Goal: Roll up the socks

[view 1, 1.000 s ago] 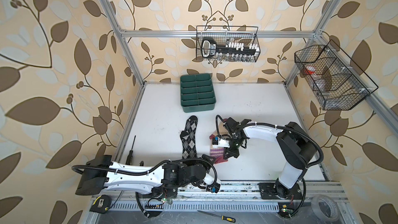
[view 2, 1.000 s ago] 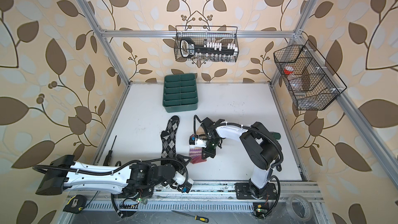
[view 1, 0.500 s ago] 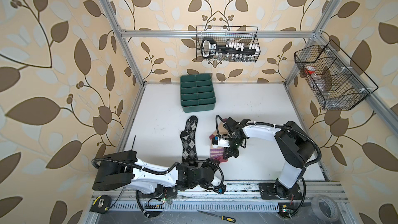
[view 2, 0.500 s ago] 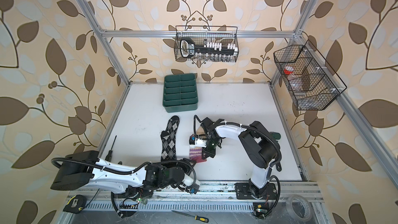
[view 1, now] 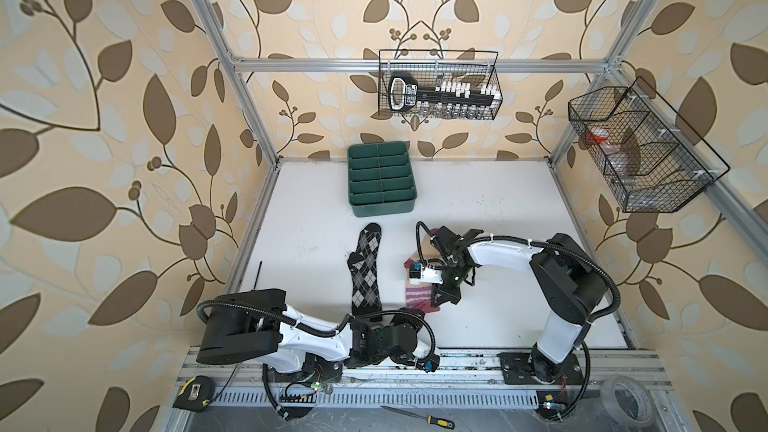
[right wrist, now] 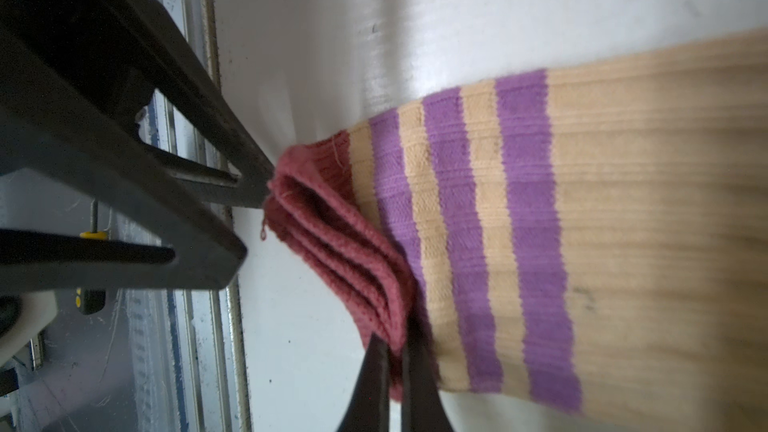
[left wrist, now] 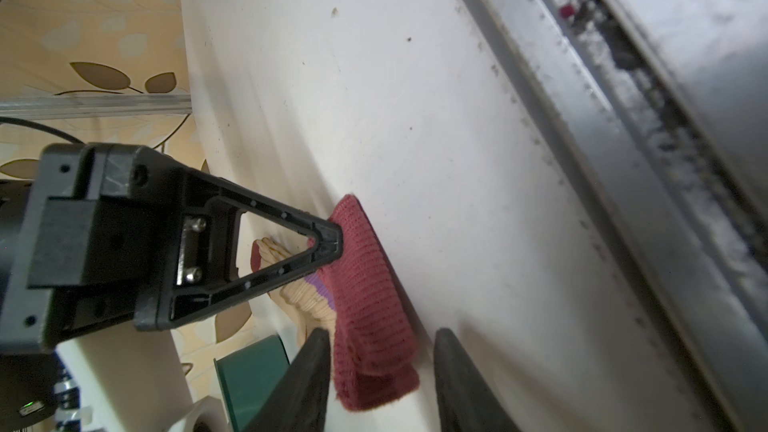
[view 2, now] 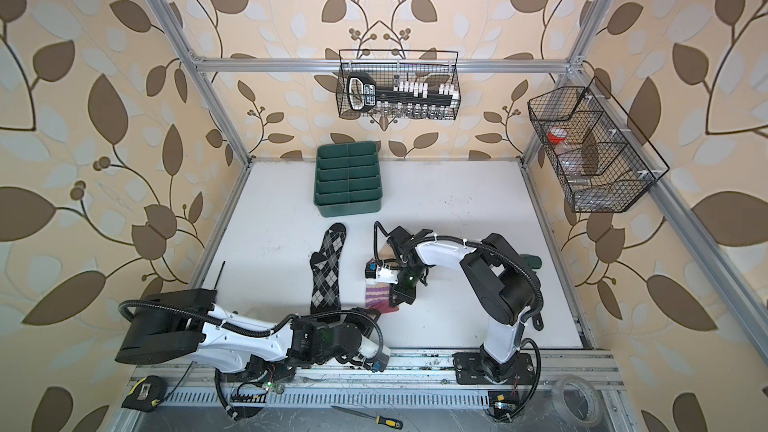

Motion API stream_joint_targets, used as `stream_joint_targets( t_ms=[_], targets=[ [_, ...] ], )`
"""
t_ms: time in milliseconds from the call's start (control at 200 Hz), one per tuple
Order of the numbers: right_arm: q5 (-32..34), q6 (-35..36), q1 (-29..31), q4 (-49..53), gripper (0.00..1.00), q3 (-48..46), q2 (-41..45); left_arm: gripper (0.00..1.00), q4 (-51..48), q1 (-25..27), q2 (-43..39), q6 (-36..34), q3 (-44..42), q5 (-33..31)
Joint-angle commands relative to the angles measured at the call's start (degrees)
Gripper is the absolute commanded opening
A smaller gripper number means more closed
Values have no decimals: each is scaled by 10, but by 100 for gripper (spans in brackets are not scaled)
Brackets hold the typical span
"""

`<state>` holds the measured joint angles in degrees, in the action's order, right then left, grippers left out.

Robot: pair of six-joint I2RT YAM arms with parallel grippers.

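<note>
- argyle sock (view 1: 365,272): flat, left of centre, untouched; limp and light.
- left gripper (left wrist: 382,334): jaws half-wide astride beige sock (view 1: 417,295) at its cuff (left wrist: 370,284).
- right gripper (right wrist: 395,351): clamped on that cuff; soft knit, so you grip the thick fold.

Leaf-patterned walls (view 1: 104,118), white tabletop (view 1: 478,201) — aluminium frame (view 1: 332,63)

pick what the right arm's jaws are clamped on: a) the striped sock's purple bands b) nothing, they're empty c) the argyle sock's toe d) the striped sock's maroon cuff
d: in the right wrist view the right gripper has its jaws shut on the folded maroon cuff of the beige striped sock.
</note>
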<state>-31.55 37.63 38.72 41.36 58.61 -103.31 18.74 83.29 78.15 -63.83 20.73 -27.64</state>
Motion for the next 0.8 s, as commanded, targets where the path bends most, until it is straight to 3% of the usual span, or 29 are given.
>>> stream_joint_targets(
  t_ms=[0, 170, 540, 795],
  targets=[
    [-3, 3, -3, 0, 0, 1, 6, 48, 31, 4, 12, 14, -3, -10],
    [-5, 3, -4, -1, 0, 0, 9, 59, 36, -4, 39, 29, -3, -24],
    [-13, 3, -9, -6, 0, -7, 23, 51, 45, -37, 72, 52, -10, -34],
    [-16, 4, -10, -8, 0, -11, 27, 48, 109, -46, 131, 65, -14, -54]
  ],
)
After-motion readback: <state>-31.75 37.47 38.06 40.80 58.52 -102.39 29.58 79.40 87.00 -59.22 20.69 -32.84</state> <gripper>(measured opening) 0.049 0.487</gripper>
